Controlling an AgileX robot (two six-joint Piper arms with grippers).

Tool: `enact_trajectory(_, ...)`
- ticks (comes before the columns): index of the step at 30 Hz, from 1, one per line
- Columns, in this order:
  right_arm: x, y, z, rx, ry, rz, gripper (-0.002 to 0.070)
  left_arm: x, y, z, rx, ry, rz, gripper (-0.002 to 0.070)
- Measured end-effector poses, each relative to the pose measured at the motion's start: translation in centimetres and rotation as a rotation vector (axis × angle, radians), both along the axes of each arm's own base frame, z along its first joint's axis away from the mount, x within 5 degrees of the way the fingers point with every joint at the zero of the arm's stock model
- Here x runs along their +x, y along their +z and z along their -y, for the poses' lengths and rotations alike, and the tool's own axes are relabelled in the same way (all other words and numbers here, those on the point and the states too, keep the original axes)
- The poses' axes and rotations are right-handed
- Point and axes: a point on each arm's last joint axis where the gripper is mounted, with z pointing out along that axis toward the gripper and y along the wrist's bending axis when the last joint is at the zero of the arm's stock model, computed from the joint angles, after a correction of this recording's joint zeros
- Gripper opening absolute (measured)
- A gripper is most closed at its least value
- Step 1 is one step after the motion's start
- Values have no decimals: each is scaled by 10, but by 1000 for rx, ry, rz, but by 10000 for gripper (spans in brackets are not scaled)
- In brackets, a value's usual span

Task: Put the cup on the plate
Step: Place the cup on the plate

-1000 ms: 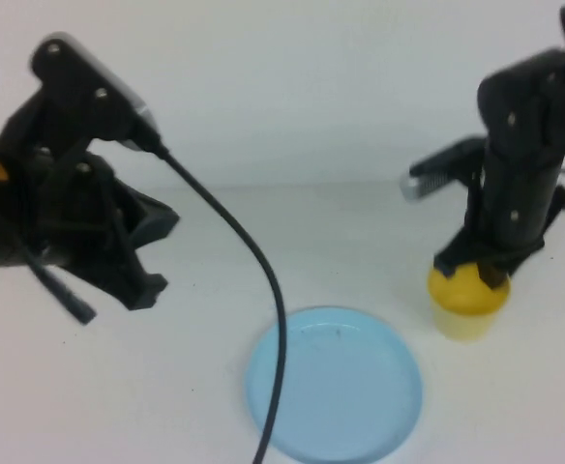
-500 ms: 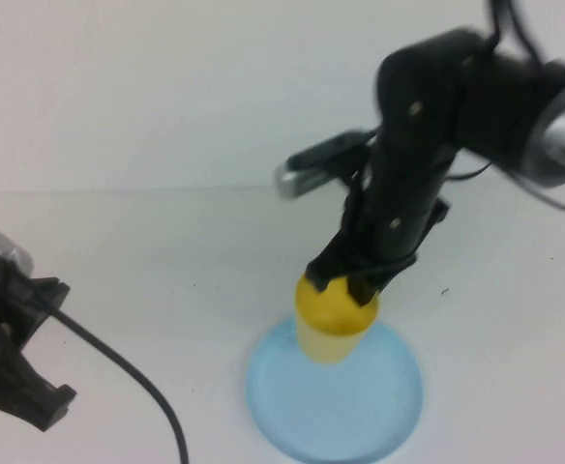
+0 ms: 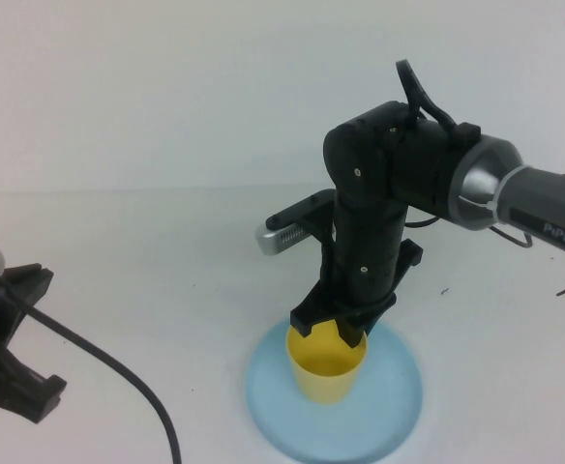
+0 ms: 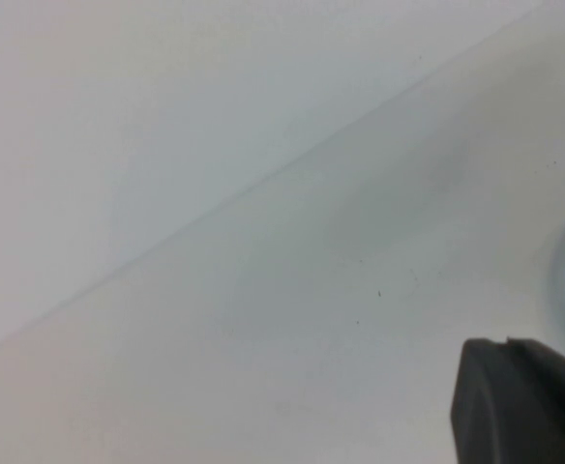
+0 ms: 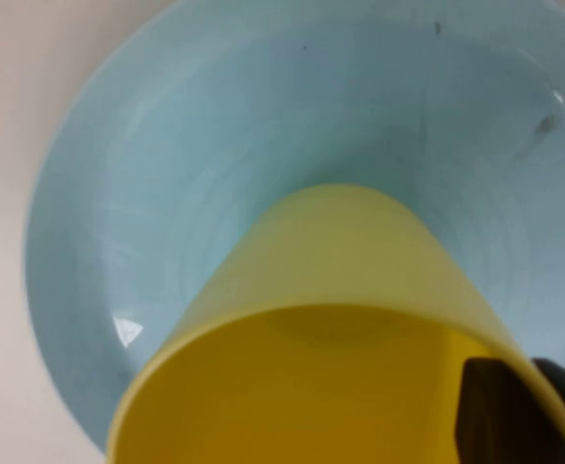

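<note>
- placing step: right gripper (image 3: 333, 327) is clamped on the rim of the cup (image 3: 327, 368), upright over the middle of the plate (image 3: 399, 406).
- next, i judge: lower gently, release, lift clear.
- left gripper (image 3: 16, 338) sits at the worktop's (image 3: 147, 261) left edge, jaws shut.

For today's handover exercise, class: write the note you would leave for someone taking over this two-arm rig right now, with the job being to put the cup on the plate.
Right gripper: over the plate, fingers shut on the rim of the yellow cup.
Left gripper: parked high at the table's left edge, away from the work; its jaws are shut on nothing.
Cup: upright, mouth up, base over the middle of the light-blue plate; whether it rests on the plate is not clear.
Done: cup grasped and brought over the plate.
Left: confirm it is seated, open the fingers, lift the right arm clear without tipping the cup.
</note>
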Motion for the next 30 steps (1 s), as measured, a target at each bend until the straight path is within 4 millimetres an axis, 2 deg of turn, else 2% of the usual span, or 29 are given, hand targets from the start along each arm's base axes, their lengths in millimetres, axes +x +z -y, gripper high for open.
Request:
enact_trajectory(14,1,-4,-1,-6,0,-5,30,0,0,0,-13,5,-6,1)
enact_trajectory(17,1,-4,-1,-5,-11,-6,51,0,0,0,-13,5,-6,1)
enact_trajectory(19,1,-4,-1,-1,-16,-9,100,0,0,0,-13,6,-6,1)
enact_trajectory(23,1,-4,-1,-4,-36,-9,286,0,0,0,-26,11,-11,1)
enact_trajectory(26,1,-4,0,-16,-59,0,393,0,0,0,-41,17,-16,1)
enact_trajectory(30,1,-3,1,-23,-82,7,440,0,0,0,-56,21,-21,1)
